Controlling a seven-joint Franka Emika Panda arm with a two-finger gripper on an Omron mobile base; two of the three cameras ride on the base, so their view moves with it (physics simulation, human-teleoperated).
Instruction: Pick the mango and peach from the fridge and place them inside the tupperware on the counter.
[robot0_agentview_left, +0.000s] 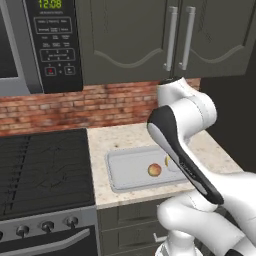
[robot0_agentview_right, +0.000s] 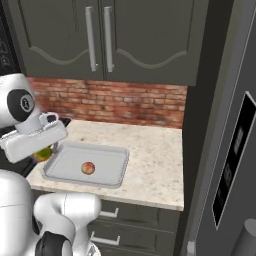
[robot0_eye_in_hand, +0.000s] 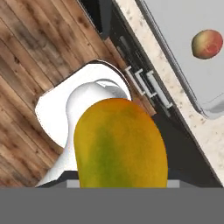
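We find the hand (robot0_agentview_right: 44, 150) clamped on the mango (robot0_eye_in_hand: 120, 144) (held off the bench (robot0_agentview_right: 150, 160)); the peach (robot0_agentview_right: 88, 168) lies inside the tupperware (robot0_agentview_right: 112, 152).

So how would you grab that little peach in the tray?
The peach lies alone on the tupperware floor, well clear of the rim. Probably best to come straight down from above and pinch its round middle, fingers on opposite sides.
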